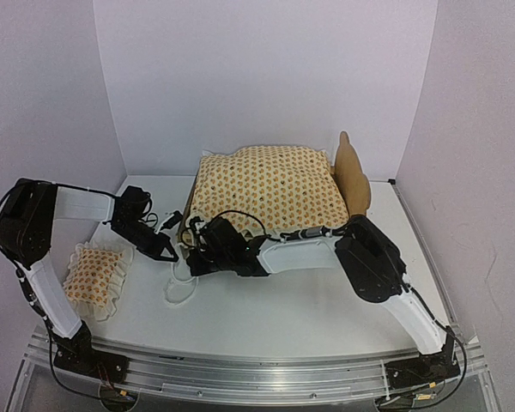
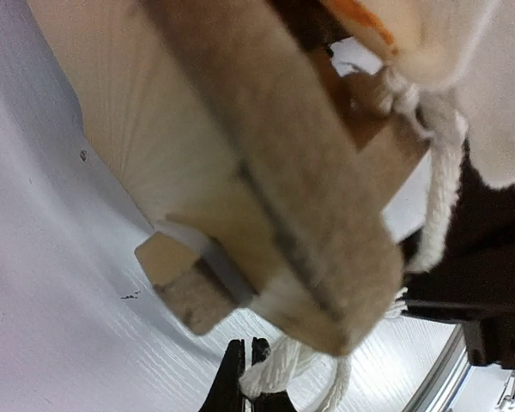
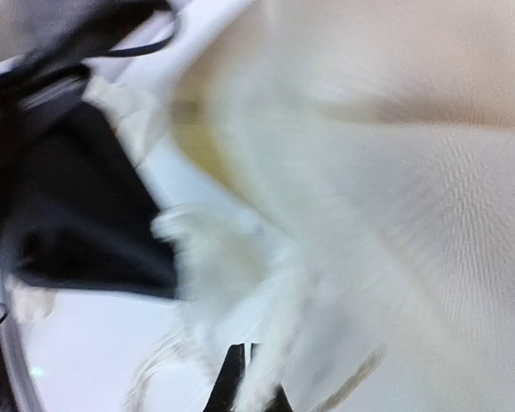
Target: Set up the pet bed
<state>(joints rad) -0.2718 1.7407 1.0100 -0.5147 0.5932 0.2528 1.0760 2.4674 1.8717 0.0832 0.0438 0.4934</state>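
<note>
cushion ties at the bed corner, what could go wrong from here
1. The left gripper and right gripper are both shut and crowded at the same corner of the pet bed, so they could collide.
2. The tie cord hangs right by the left fingertips. A pull might snag it and drag the cushion askew.
3. The right wrist view is blurred, so what the right gripper holds cannot be checked.
</note>
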